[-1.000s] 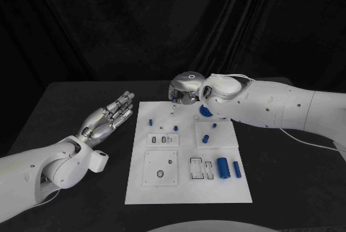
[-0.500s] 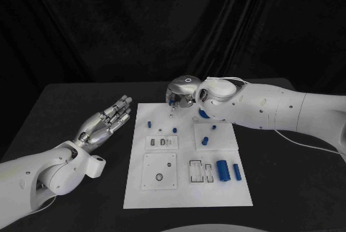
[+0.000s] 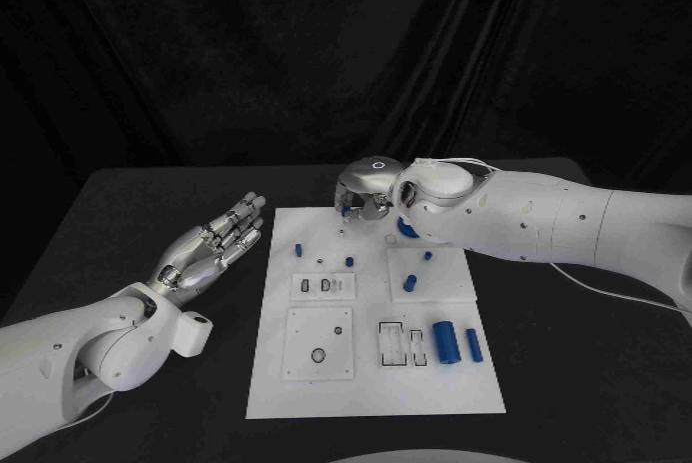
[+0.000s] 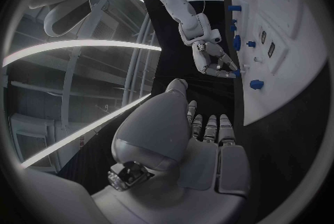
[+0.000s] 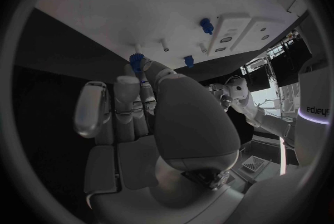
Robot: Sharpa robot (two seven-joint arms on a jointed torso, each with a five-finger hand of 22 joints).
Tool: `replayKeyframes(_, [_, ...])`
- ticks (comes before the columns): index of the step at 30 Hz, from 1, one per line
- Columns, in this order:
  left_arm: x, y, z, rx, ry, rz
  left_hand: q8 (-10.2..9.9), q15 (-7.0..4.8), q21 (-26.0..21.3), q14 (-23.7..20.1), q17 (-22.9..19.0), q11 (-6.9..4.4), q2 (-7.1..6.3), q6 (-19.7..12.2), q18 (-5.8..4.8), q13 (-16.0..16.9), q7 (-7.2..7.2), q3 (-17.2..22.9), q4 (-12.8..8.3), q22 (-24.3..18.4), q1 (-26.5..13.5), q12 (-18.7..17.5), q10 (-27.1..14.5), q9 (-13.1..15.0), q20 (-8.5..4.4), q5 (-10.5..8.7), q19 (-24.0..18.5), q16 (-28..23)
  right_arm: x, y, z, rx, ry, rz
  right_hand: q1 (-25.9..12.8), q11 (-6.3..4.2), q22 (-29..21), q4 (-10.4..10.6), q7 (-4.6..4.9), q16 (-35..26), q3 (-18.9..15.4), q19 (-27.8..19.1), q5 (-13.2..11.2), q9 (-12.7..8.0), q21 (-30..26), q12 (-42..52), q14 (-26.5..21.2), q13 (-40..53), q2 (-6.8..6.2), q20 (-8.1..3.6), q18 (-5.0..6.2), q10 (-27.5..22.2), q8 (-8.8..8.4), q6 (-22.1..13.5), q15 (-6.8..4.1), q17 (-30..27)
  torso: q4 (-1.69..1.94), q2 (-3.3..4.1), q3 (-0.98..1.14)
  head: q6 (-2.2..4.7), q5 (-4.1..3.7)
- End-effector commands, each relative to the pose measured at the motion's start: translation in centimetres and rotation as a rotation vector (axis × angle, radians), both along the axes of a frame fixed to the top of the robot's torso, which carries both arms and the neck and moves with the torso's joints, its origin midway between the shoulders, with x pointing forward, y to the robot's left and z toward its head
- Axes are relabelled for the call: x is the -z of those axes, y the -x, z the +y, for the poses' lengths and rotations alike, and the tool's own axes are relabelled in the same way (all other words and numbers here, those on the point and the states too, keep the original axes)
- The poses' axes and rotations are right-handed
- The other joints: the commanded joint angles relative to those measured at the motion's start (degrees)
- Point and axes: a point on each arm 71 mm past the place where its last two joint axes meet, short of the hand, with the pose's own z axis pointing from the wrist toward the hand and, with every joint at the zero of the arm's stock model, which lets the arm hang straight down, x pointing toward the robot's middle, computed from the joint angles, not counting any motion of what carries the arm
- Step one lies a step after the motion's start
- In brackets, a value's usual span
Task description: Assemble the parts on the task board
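Nearest the robot, the white board [image 3: 378, 383] lies flat on the black table [image 3: 577, 353], its long side running away from the robot. In its near half, toward the right, two blue cylinders [image 3: 444, 338] lie side by side, their long axes along the board's length, the left one thicker than the right. Just left of them are two narrow slots [image 3: 392, 341], also lengthwise, and further left a square plate [image 3: 319, 341] with one larger and one smaller round hole.

Farther up, a smaller plate [image 3: 325, 283] on the left holds small dark openings, and on the right a short blue peg [image 3: 411, 280] stands upright on another square plate [image 3: 431, 274]. Beyond these, small blue pieces [image 3: 299, 249] stand near the board's left edge and middle.

The left robot hand [image 3: 216, 238] hovers over the table just off the board's left edge, palm facing sideways, fingers straight and slightly spread, holding nothing.

At the far end of the board, the right robot hand [image 3: 364, 195] reaches down, fingers bunched toward the board's surface. From its wrist view, the fingertips [image 5: 144, 64] close around a small blue part [image 5: 136, 59] just at the board's far edge; I take it as pinched there, standing roughly upright.
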Motion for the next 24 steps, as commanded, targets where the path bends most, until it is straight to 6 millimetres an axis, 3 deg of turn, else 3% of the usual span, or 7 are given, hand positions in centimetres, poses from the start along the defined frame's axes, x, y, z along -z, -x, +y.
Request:
replayKeyframes(1, [-1.3, 0.3, 0.1, 0.017, 0.108, -0.143, 0.3, -2.62, -0.2, 0.1, -0.1, 0.41, 0.17, 0.3, 0.91, -0.1, 0.04, 0.3, -0.1, -0.1, 0.5, -0.3, -0.1, 0.0, 0.35, 0.20, -0.2, -0.2, 0.3, 0.0, -0.3, 0.022, 0.012, 0.015, -0.2, -0.64, 0.1, 0.1, -0.07, -0.3, 0.3, -0.1, -0.2, -0.1, 0.3, -0.3, -0.1, 0.1, -0.51, 0.51, -0.82, 0.7, -0.39, -0.4, 0.27, -0.1, 0.07, -0.02, -0.03, 0.00, 0.00])
replayKeyframes(24, [-1.1, 0.0, 0.0, 0.028, 0.104, -0.128, 0.2, -2.35, -0.2, 0.1, -0.1, 0.68, 0.29, -0.1, 0.98, -0.1, 0.28, 0.5, -0.2, -0.1, 0.7, -0.4, -0.2, 0.0, 0.66, 0.16, -0.2, -0.2, 2.1, -0.1, -0.4, 0.027, 0.025, 0.048, -0.9, -0.12, -0.3, 0.5, 0.38, -1.0, 1.1, -0.7, -0.6, -0.3, -0.1, -1.2, -0.9, 0.1, -1.11, 0.94, -0.69, -0.5, -1.36, -1.5, 0.72, -1.1, 0.12, 0.04, 0.02, -0.56, 0.05])
